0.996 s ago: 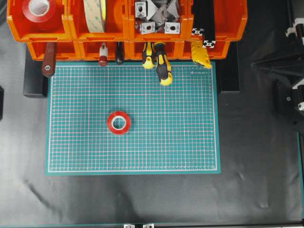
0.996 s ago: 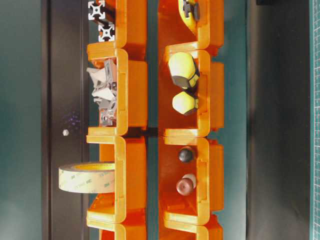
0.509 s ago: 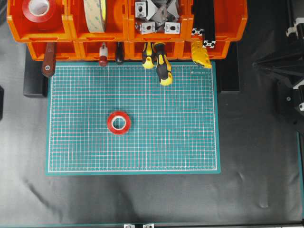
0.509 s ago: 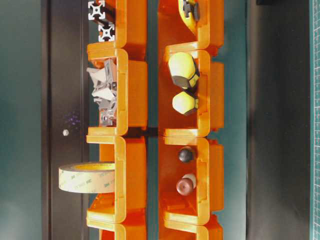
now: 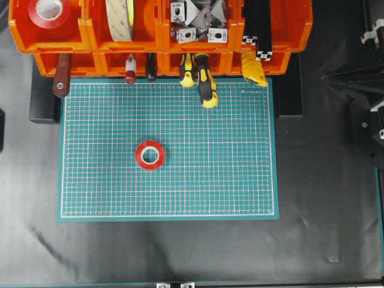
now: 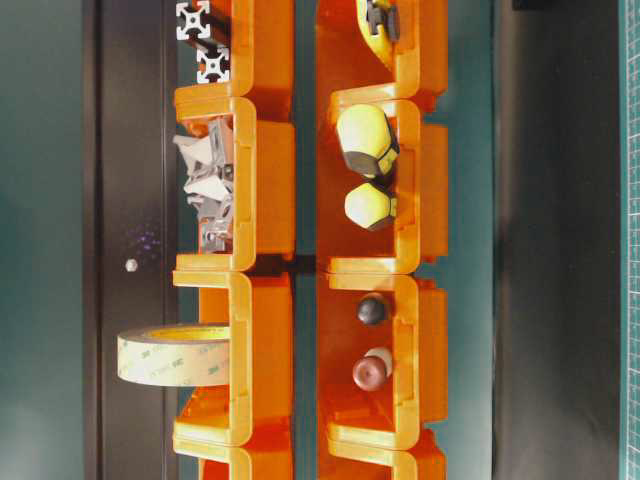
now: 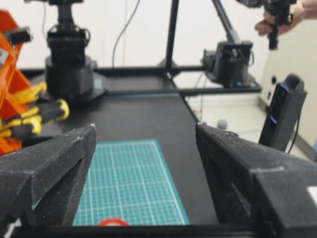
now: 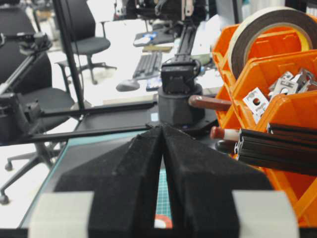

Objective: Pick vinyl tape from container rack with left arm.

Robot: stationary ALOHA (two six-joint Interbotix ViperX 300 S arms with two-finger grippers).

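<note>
Tape (image 5: 150, 155): out of the rack (image 5: 90, 45), flat on the mat (image 5: 240, 180).
My left gripper (image 7: 143, 168): jaws wide, empty.
Right gripper (image 8: 163, 163): closed.
Left: nothing, I judge.

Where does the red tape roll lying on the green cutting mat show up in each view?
Overhead: red tape roll flat on the cutting mat, left of centre.
Table-level: not in it.
Left wrist: a sliver at the bottom edge, between the open claw's fingers.
Right wrist: a sliver below the shut claw.
Shared landmark: the orange rack.
</note>
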